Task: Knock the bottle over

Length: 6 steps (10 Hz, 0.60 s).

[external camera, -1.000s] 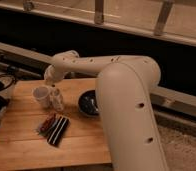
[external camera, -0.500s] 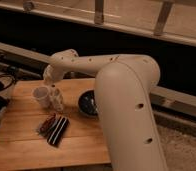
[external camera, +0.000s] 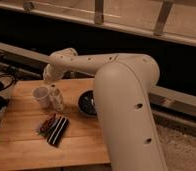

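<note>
One bottle [external camera: 56, 99] upright beside cup [external camera: 40, 96], near table [external camera: 21, 145] back edge; claw [external camera: 47, 79] above.

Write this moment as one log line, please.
gripper: close above bottle | bottle: upright, beside cup | knock-over: not done

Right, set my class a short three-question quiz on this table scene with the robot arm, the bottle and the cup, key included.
1. True or false: the bottle lies on its side.
2. What stands right beside the bottle, on the side away from the dark bowl? A) white cup B) plate C) spoon
3. Fill in: the gripper hangs just ____ the bottle.

Key: 1 false, it stands upright; 2 A; 3 above.
</note>
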Each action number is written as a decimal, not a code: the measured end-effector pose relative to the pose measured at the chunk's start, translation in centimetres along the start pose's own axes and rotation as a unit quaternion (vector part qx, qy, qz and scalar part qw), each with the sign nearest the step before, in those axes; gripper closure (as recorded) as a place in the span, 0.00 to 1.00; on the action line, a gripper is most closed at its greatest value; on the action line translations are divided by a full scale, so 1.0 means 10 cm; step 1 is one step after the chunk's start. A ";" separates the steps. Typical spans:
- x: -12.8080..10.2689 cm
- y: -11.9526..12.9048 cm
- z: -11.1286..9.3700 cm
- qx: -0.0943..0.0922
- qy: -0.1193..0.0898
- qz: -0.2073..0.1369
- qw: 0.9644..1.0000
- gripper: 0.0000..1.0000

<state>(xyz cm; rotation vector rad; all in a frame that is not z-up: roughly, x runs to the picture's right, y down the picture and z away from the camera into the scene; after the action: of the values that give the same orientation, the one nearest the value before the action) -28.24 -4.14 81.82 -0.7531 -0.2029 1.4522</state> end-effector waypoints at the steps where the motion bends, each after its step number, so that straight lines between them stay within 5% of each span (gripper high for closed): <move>1: -0.01 -0.04 -0.03 0.011 0.003 0.007 1.000 1.00; 6: 0.41 -0.39 -0.42 0.067 0.026 0.059 0.996 1.00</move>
<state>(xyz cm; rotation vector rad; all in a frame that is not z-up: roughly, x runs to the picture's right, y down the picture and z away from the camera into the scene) -22.08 -1.49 79.61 -0.7012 -0.0207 1.5399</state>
